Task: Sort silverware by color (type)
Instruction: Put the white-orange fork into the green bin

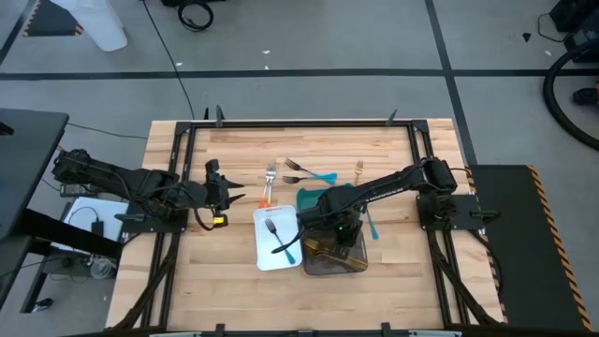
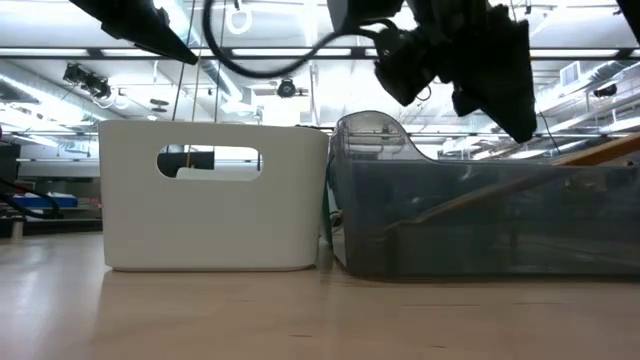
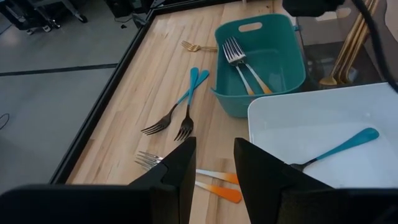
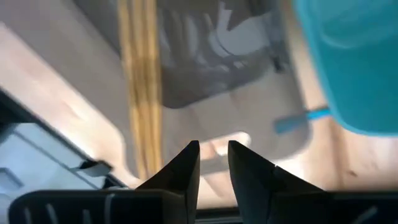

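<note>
clearance over the smoky grey translucent plastic tray should be gained before the right gripper, fingers parted and seemingly grasping nothing, is swung away, while the left gripper, also released, is kept parked.

Both arms are dark, near-black, built of jointed segments with black cables looping along them. The left hand carries a small yellow-orange part near its wrist; in its wrist view its two fingers are broad, matte black wedges with flat inner faces. The right hand shows the same black wedge-shaped fingers in its own wrist view, rising from a dark block with thin pale lines across it.
</note>
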